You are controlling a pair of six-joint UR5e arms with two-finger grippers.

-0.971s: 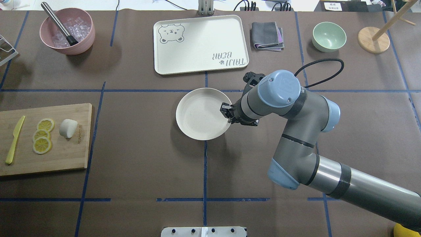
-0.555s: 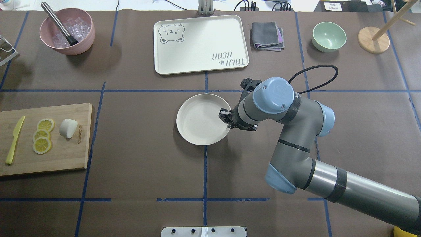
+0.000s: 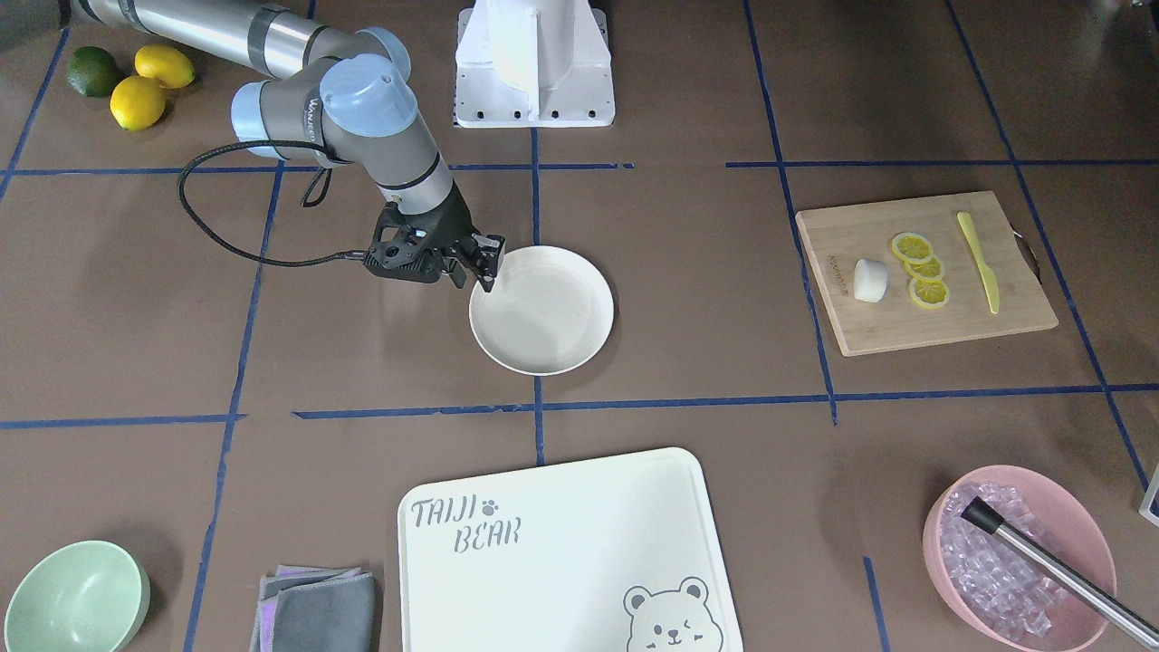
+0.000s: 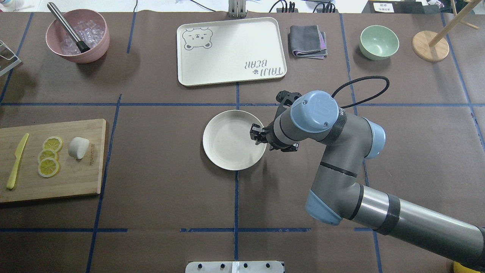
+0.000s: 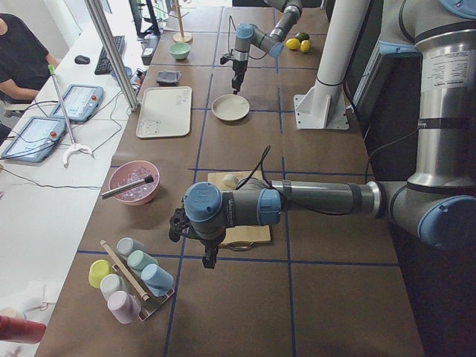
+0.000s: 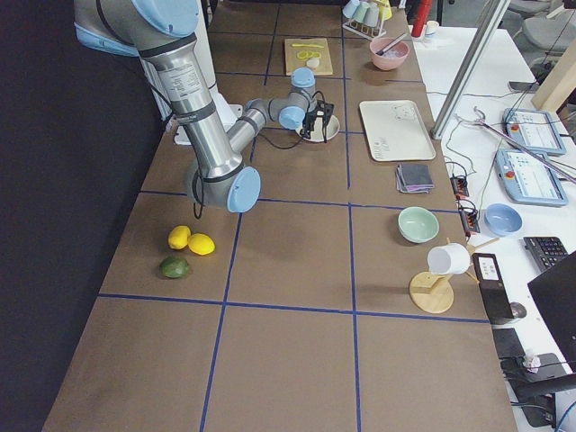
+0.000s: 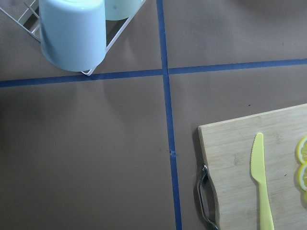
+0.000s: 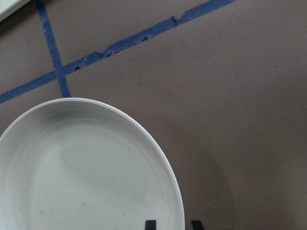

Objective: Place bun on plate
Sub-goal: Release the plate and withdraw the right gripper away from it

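The bun (image 4: pixel 78 147) is a small white lump lying on the wooden cutting board (image 4: pixel 75 178) at the table's left, beside the lemon slices (image 4: pixel 49 156); the front view shows the bun (image 3: pixel 870 279) too. The round cream plate (image 4: pixel 227 144) lies at the table's middle. My right gripper (image 4: pixel 256 137) is opening at the plate's right rim. In the right wrist view one fingertip (image 8: pixel 150 224) is inside the plate (image 8: pixel 86 167) and the other outside. My left gripper (image 5: pixel 210 257) hangs over the bare table left of the board, away from the bun (image 5: pixel 230 180). I cannot tell its state.
A yellow knife (image 4: pixel 17 161) lies on the board's left side. At the back stand a pink bowl of ice (image 4: pixel 77 36), the bear-printed tray (image 4: pixel 231 51), a folded cloth (image 4: pixel 307 41) and a mint-green bowl (image 4: pixel 379 41). A cup rack (image 7: pixel 72 33) stands left of the board.
My right gripper has pulled the plate a little toward the robot's side of the table. The bun has not moved.
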